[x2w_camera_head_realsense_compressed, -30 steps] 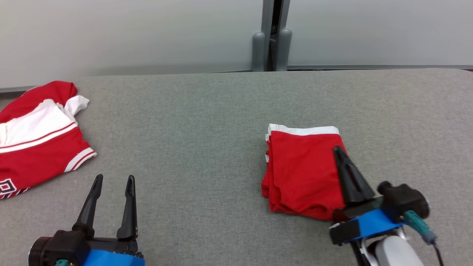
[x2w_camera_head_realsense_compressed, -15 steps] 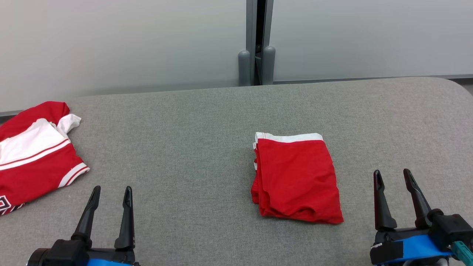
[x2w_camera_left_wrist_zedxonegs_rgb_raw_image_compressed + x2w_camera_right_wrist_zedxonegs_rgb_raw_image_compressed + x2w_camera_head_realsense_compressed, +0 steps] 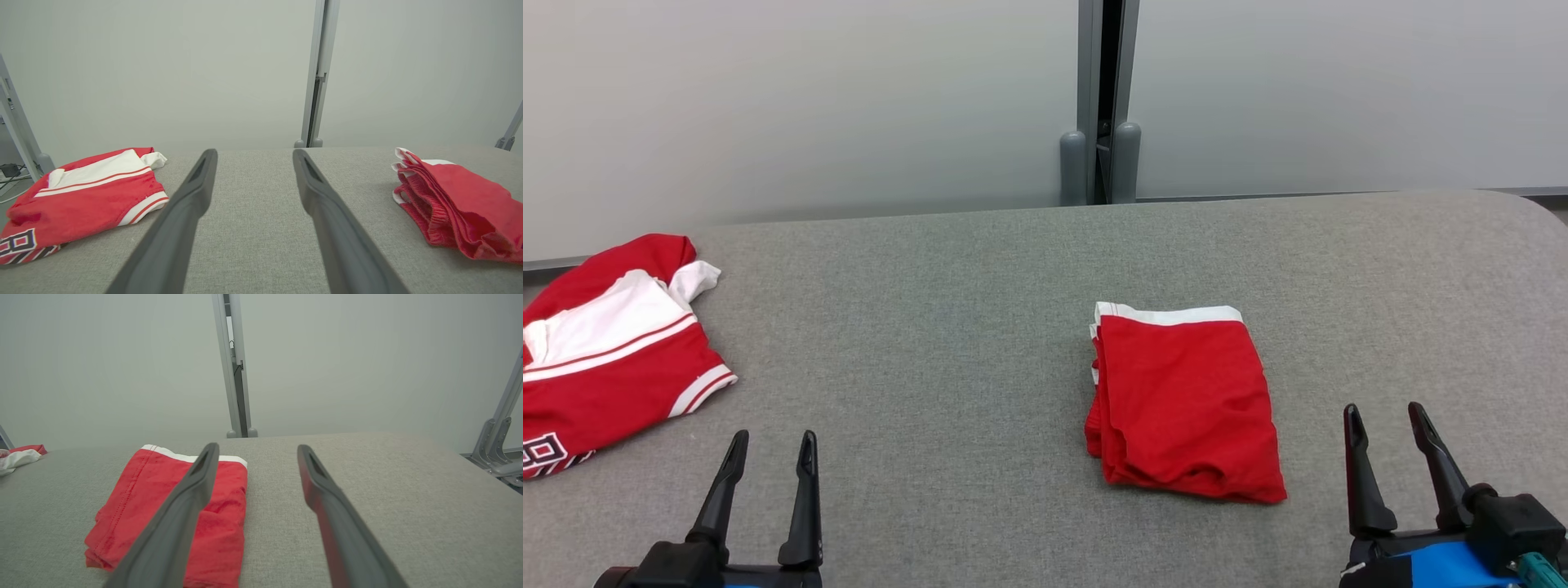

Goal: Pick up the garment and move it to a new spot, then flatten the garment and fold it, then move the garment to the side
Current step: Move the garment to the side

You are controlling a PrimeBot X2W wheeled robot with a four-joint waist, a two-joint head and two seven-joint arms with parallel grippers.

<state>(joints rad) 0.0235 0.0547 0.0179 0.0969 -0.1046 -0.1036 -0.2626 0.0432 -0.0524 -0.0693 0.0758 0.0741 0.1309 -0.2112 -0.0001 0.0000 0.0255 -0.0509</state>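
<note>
Shorts (image 3: pixel 1184 404), red and folded, lie right of centre on the grey desk (image 3: pixel 980 327), long axis pointing away from the robot, just left of the empty, wide-open right tool (image 3: pixel 1383 408), far from the equally open left tool (image 3: pixel 774 437).

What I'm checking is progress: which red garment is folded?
The plain red garment right of centre, a neat stack; the lettered jersey at left lies rumpled.

Garment (image 3: pixel 1184 404) right, jersey (image 3: pixel 613 351) far left

Partial "8" on red jersey (image 3: pixel 613 371)
</note>
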